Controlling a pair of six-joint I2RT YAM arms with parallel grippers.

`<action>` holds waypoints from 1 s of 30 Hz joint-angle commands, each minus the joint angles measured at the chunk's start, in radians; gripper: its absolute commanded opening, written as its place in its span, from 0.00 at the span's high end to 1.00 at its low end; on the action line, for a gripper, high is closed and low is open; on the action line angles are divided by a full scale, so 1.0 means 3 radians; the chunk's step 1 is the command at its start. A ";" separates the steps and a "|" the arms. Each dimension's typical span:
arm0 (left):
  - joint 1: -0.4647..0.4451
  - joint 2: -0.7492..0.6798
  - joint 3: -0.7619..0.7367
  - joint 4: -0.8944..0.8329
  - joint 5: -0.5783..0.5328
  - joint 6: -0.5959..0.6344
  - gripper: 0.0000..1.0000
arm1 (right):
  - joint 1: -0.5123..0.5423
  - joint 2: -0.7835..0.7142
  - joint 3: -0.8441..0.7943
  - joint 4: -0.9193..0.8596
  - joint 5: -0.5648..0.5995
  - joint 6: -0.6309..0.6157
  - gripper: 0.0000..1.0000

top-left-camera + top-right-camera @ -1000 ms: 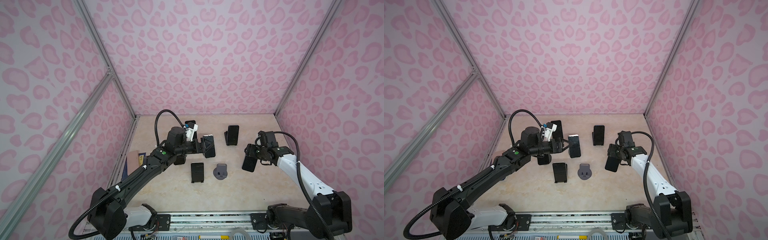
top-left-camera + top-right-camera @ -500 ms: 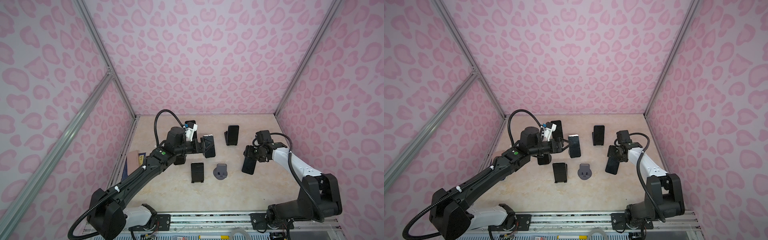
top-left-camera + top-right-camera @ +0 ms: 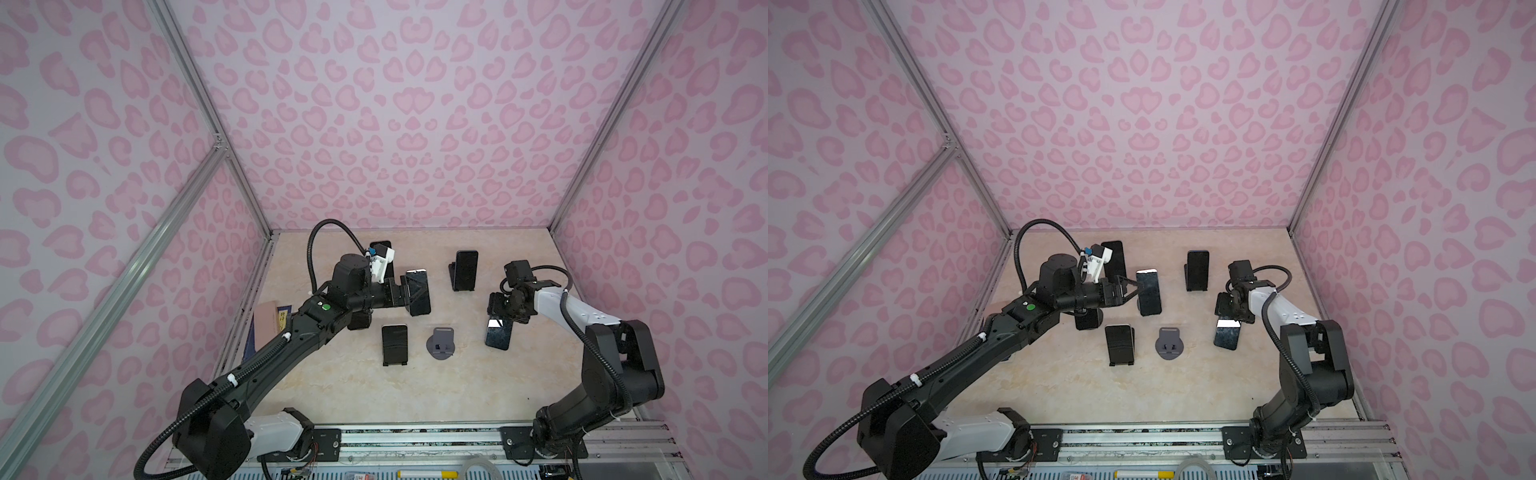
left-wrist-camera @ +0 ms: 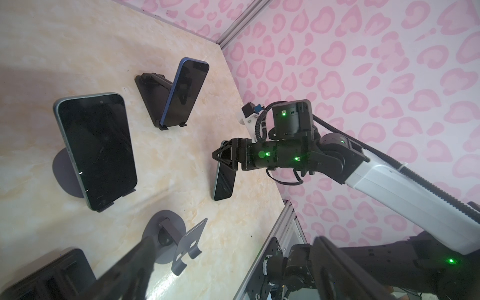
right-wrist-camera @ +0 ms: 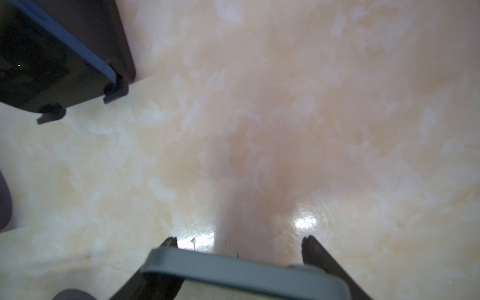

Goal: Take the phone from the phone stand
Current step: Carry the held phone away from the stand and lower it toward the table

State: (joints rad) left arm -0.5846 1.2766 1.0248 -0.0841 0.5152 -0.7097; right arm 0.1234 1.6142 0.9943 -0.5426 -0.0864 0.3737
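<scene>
Out at 3 o'clock from the empty grey phone stand (image 3: 440,341), the right gripper (image 3: 500,318) has its fingers clamped on the top end of the phone (image 3: 498,334). The phone hangs upright, off the stand and apart from it. I cannot tell if its bottom end touches the table (image 3: 415,395). At 11 o'clock from the stand, the left gripper (image 3: 1131,287) has its fingers spread apart and holds nothing. It is just beside a second phone (image 3: 1148,293) that leans on its own round stand (image 4: 62,170). A third phone (image 3: 395,344) stands at 9 o'clock, and a fourth phone (image 3: 466,270) at 1 o'clock.
</scene>
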 commanded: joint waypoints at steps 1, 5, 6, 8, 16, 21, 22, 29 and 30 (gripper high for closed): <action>-0.0005 -0.0017 -0.0006 0.0017 0.0026 0.0003 0.03 | 0.0003 0.0073 0.0022 0.0036 0.0129 -0.0055 0.34; -0.0005 0.0008 -0.0003 0.0022 0.0037 0.0004 0.03 | 0.0000 0.0130 0.0022 0.0085 0.0037 -0.0073 0.34; -0.0002 0.0012 -0.0003 0.0017 0.0040 0.0003 0.03 | 0.0003 0.0161 0.0018 0.0090 0.0001 -0.0084 0.34; -0.0004 0.0019 -0.0006 0.0016 0.0037 0.0003 0.03 | 0.0004 0.0215 0.0010 0.0103 -0.0026 -0.0094 0.34; -0.0003 0.0038 -0.0002 0.0012 0.0027 0.0009 0.04 | 0.0015 0.0348 -0.0007 0.0116 0.0031 -0.0016 0.29; -0.0005 0.0038 -0.0004 0.0009 0.0018 0.0014 0.04 | 0.0017 0.0430 -0.0029 0.0116 0.0083 0.0002 0.27; -0.0001 0.0035 -0.0001 0.0000 0.0017 0.0014 0.03 | 0.0018 0.0433 -0.0032 0.0119 0.0085 0.0002 0.27; -0.0004 0.0035 -0.0004 0.0002 0.0018 0.0019 0.03 | 0.0020 0.0494 0.0002 0.0098 0.0078 -0.0025 0.24; -0.0004 0.0032 0.0007 -0.0003 0.0017 0.0023 0.03 | 0.0022 0.0507 0.0009 0.0104 0.0075 -0.0021 0.24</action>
State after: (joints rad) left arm -0.5846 1.2861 1.0248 -0.0845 0.5156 -0.7101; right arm 0.1303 1.7412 1.0027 -0.4885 -0.0528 0.3687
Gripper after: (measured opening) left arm 0.966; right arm 0.760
